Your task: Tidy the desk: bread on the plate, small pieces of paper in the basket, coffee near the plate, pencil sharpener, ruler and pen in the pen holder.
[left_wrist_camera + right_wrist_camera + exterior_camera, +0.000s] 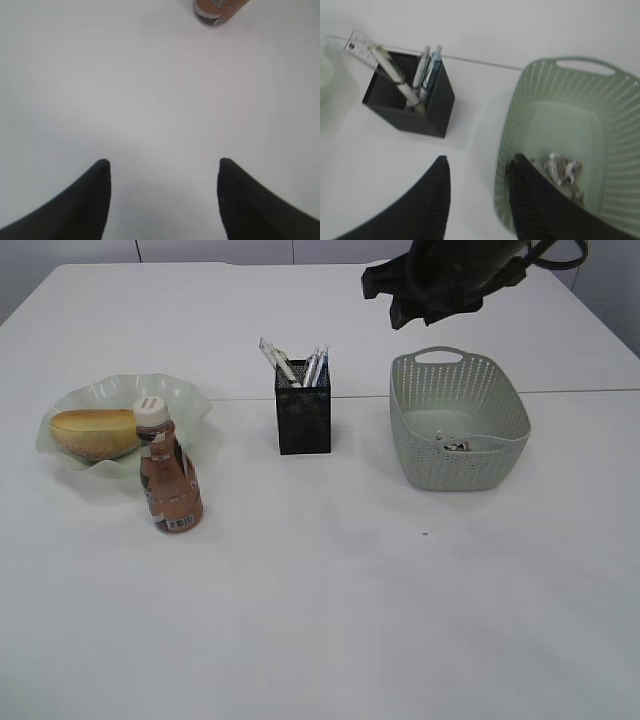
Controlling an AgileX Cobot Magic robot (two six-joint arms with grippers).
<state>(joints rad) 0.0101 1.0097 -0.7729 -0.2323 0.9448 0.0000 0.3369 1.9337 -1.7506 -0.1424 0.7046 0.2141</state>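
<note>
The bread (95, 432) lies on the pale green plate (185, 400) at the left. Right in front of the plate stands the coffee (170, 475); its base shows as the coffee (217, 12) at the top of the left wrist view. The black pen holder (303, 420) holds the ruler (362, 50) and pens (422, 75). I cannot make out the pencil sharpener. Crumpled paper pieces (562, 170) lie in the basket (460, 475). My right gripper (479, 162) hangs open and empty above the basket's near-left rim. My left gripper (164, 162) is open over bare desk.
A thin seam (580, 391) crosses the white desk (330, 620) behind the holder and basket. The right arm (440, 280) reaches in from the top right, high above the basket's far handle. The left arm is out of the exterior view.
</note>
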